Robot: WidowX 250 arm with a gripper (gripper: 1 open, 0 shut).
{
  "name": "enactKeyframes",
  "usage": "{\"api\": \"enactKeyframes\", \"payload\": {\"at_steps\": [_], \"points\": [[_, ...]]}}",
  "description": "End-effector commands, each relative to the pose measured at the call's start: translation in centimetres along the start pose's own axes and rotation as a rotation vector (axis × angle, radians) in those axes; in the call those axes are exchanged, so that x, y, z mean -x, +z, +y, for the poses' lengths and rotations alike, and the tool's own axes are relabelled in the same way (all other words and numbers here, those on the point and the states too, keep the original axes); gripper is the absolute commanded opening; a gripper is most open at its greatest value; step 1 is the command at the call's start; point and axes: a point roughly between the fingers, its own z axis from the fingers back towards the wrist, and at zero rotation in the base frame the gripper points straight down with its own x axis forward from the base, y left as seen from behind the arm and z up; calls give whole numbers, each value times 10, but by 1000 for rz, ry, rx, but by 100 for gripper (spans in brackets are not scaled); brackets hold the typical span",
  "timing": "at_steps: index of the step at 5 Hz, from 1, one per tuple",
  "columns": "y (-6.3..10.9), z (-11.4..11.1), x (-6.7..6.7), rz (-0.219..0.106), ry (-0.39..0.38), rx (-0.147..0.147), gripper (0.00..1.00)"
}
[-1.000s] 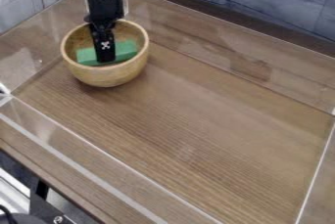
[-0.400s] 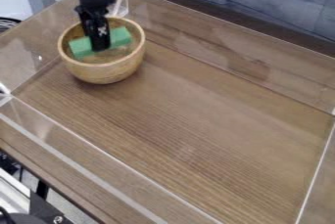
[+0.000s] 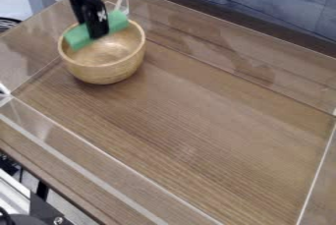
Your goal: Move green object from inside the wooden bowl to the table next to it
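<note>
- One green block is the centre of things: a small bright bar, tilted, with one end low to the left and the other end high to the right.
- It hangs above the back rim of the bowl, lifted clear of the pale inside, and no part of it can be seen resting on the wood.
- The gripper points straight down onto the middle of the block, its black fingers closed tight on it from both sides, so the block is held and carried in the air.
- The green ends stick out to either side of the dark fingers.
- The wooden bowl sits just below, round, light tan, with a thick rim; its inside shows bare and smooth.
- The bowl stands on the table in the far left corner, near the back wall.
- The table is a wide dark brown wood-grain top, and the stretch to the right of the bowl and toward the front shows only the grain.
- Clear walls run around the table edges, catching pale reflections along the front and at the left side.
</note>
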Motion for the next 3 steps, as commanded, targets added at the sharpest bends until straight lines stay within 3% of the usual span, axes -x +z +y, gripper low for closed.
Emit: {"api": "enactKeyframes", "payload": {"at_steps": [1,3], "points": [[22,-15,-11,-75,39,-81,0],[47,-22,-7,-110,145,-78,0]]}}
